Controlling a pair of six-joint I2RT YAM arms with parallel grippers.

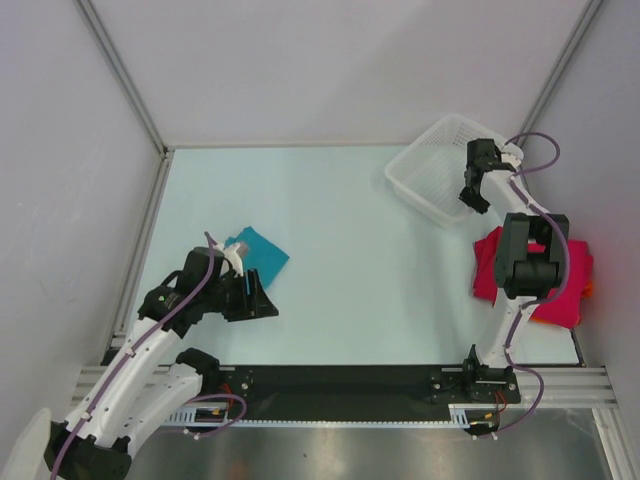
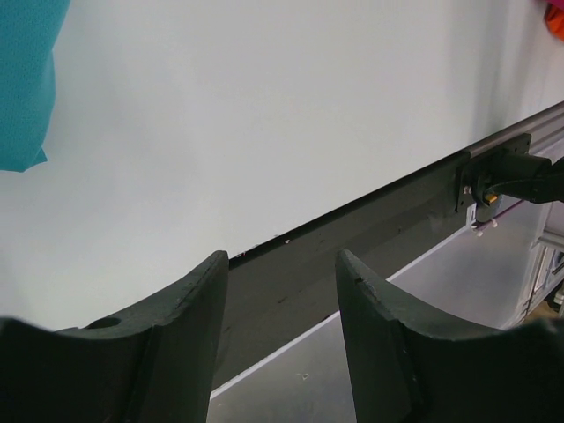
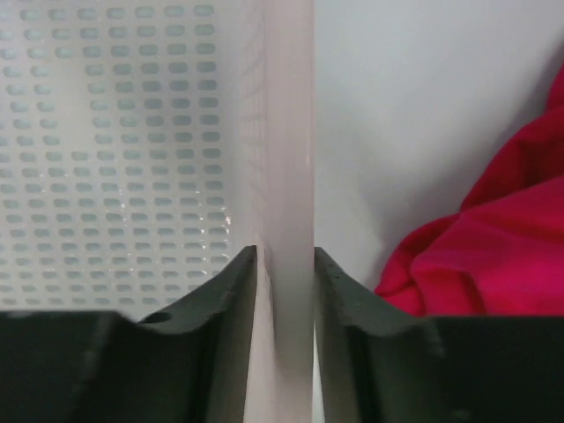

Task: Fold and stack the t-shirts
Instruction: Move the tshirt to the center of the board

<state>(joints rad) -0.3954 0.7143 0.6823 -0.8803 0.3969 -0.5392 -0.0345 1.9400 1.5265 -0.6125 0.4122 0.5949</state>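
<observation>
A folded teal t-shirt (image 1: 263, 252) lies on the table at the left; its corner (image 2: 22, 79) shows in the left wrist view. My left gripper (image 1: 262, 305) (image 2: 282, 256) hovers just in front of it, open and empty, pointing at the table's near edge. A crumpled crimson-pink t-shirt (image 1: 487, 268) (image 3: 493, 256) lies at the right, partly hidden by my right arm. An orange edge (image 1: 588, 290) peeks out beside it. My right gripper (image 1: 472, 200) (image 3: 285, 256) is opening at the near wall of the white mesh basket (image 1: 430, 170) (image 3: 286, 132).
The basket stands tilted at the back right, with nothing visible inside it. The black rail (image 2: 370, 220) runs along the table's front edge, with the arm bases (image 1: 490, 380) on it. Grey walls close in the table on three sides.
</observation>
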